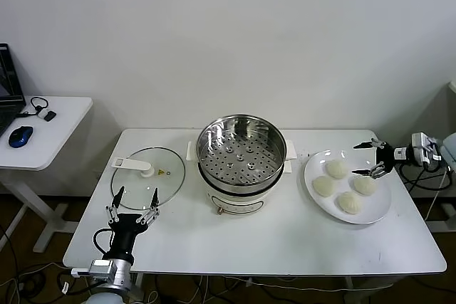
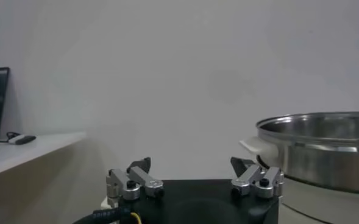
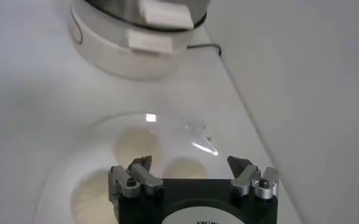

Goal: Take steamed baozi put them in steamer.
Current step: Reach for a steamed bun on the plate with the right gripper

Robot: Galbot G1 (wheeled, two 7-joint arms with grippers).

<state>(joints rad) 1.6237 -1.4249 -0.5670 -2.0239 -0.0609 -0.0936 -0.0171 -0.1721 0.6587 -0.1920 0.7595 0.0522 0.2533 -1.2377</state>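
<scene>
Several cream-white steamed baozi [image 1: 335, 169] lie on a white plate [image 1: 377, 208] at the table's right. The steamer [image 1: 241, 154], a shiny steel pot with a perforated tray and a white base, stands mid-table with nothing in it. My right gripper [image 1: 356, 159] hovers open over the plate's far right rim, close above the baozi and holding nothing. In the right wrist view the gripper [image 3: 190, 163] frames one baozi [image 3: 182, 167], with another baozi [image 3: 136, 143] beyond it and the steamer [image 3: 136, 42] farther off. My left gripper [image 1: 137, 191] is parked open at the front left.
A flat glass lid [image 1: 148, 169] lies left of the steamer, just beyond the left gripper. A white side table [image 1: 50, 129] at far left carries a blue mouse [image 1: 21, 135]. In the left wrist view the steamer [image 2: 325, 146] rises beside the open left gripper [image 2: 191, 164].
</scene>
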